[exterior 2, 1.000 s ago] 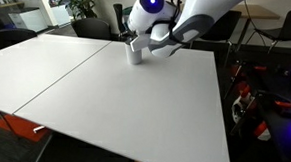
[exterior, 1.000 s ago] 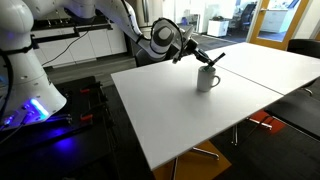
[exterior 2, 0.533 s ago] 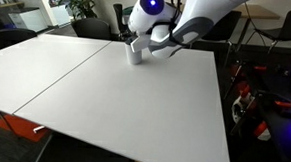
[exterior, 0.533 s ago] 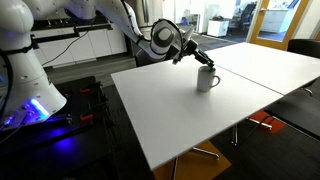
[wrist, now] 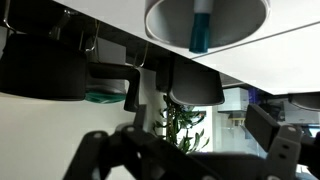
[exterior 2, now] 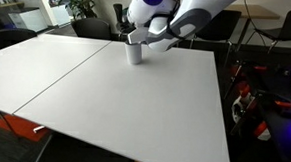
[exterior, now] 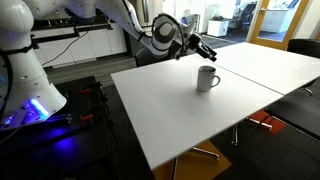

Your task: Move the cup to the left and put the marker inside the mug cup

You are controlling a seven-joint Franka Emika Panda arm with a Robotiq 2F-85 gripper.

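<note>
We see the black two-finger gripper (exterior: pixel 203 49) hanging above the white ceramic mug (exterior: pixel 206 79), a little toward the upper left of it in an exterior view. In the wrist view its dark linkages sit far apart along the bottom edge with nothing between them, so we judge it spread wide and empty. The blue plastic marker (wrist: pixel 201 25) stands inside the mug, at the top centre of the wrist view, so we take the insertion as done. The mug stands upright on the white rectangular table (exterior: pixel 180 115), near the table's seam in both exterior views. What worries us is a lower pass. A sideways sweep below this height could catch the marker's upper end or the rim, tip the mug, and spill the marker. We cannot tell whether the mug needs more shifting left; if it does, a finger pinching the rim could jam against the marker.
</note>
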